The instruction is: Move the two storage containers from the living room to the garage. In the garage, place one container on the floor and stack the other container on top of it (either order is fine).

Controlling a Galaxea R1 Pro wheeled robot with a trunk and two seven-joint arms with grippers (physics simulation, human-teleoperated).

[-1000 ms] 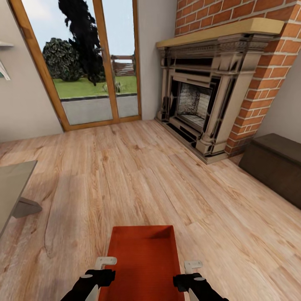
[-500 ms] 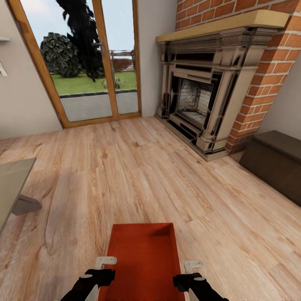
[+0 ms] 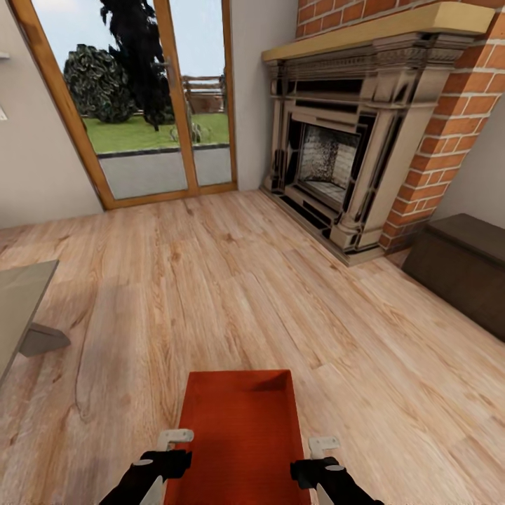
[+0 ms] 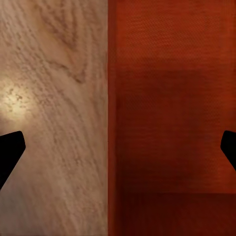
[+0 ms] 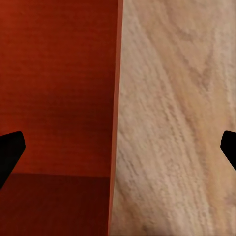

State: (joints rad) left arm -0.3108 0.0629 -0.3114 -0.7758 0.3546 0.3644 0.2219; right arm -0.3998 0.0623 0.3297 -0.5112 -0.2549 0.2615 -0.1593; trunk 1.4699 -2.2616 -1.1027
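An orange-red open-top rectangular storage container [image 3: 238, 435] sits low and central in the head view, above the light wood plank floor [image 3: 210, 294] of the living room. The left tool [image 3: 168, 449] is at the container's left wall and the right tool [image 3: 319, 456] at its right wall. In each wrist view the dark fingertips [image 4: 10, 147] stand wide apart, straddling a container side wall [image 5: 115, 123], one inside, one outside; whether they press the wall I cannot tell. Ahead stand a red-brick fireplace [image 3: 351, 140], a wood-framed glass door [image 3: 140, 98], and a low dark bench [image 3: 463, 270] at right.
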